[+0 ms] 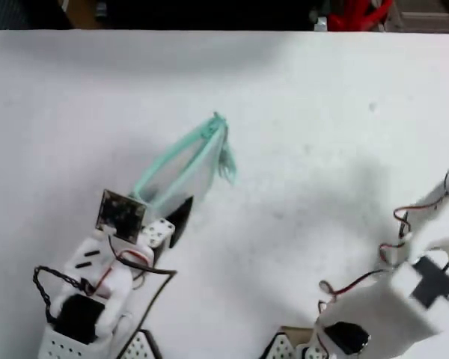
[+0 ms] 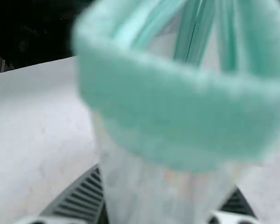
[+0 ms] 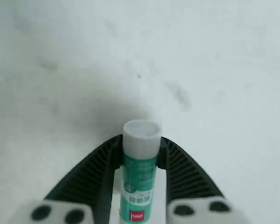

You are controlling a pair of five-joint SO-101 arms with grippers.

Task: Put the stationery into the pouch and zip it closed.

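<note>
White table (image 1: 322,112) carries one mint pouch (image 1: 183,168), its near end clamped in the left gripper (image 1: 176,215), mouth gaping. Right gripper (image 3: 140,151) pinches one glue stick (image 3: 140,135), well apart from the pouch.

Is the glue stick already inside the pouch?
No, the glue stick is clamped in the right end effector above the table, away from the pouch.

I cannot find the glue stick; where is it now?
The glue stick is clamped in the right hand, seen in the right wrist view, over the white table, apart from the pouch.
</note>
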